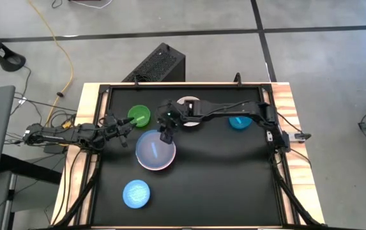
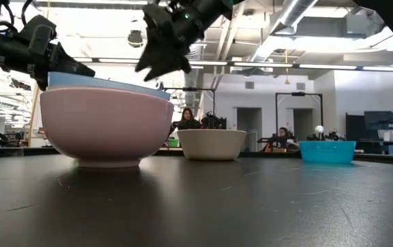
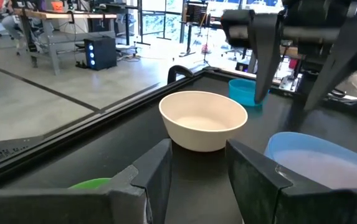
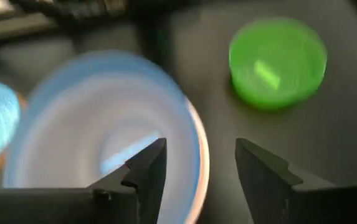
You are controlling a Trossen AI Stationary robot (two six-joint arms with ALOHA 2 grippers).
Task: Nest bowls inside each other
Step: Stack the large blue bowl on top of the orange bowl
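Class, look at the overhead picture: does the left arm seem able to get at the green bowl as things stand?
Probably yes. The left gripper is open and sits right beside the green bowl, with nothing between them. The right gripper hangs over the pink bowl, out of the way.

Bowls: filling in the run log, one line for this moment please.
right gripper: open above blue bowl nested in pink bowl | left gripper: open near green bowl | cream bowl, teal bowl: loose

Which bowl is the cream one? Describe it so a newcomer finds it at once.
Start at the black table and go to its far edge, away from the arm bases. There stands the round cream plastic bowl, between the small green plastic bowl and the small teal plastic bowl. It alone is pale, empty and larger than both.
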